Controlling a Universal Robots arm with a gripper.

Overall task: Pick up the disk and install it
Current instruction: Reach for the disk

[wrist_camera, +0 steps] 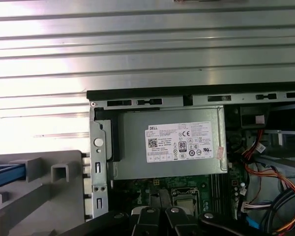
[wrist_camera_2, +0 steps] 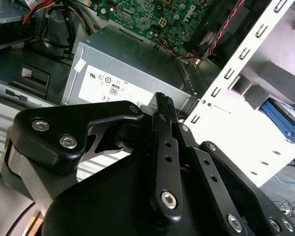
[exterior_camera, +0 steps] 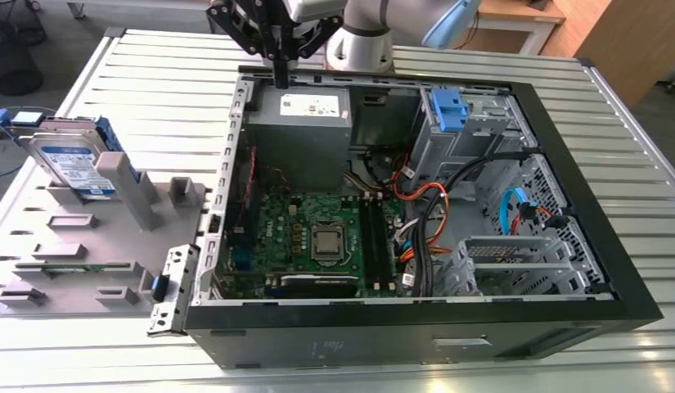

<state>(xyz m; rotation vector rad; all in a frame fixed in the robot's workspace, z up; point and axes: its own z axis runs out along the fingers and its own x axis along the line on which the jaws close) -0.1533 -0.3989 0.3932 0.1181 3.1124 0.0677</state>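
Jaws closed over the case (exterior_camera: pixel 315 340), well apart from the disk (exterior_camera: pixel 79 168).

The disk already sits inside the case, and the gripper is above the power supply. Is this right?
Not quite. In the exterior view the disk stands in a grey holder outside the case, on that view's left. The gripper is indeed above the power supply.
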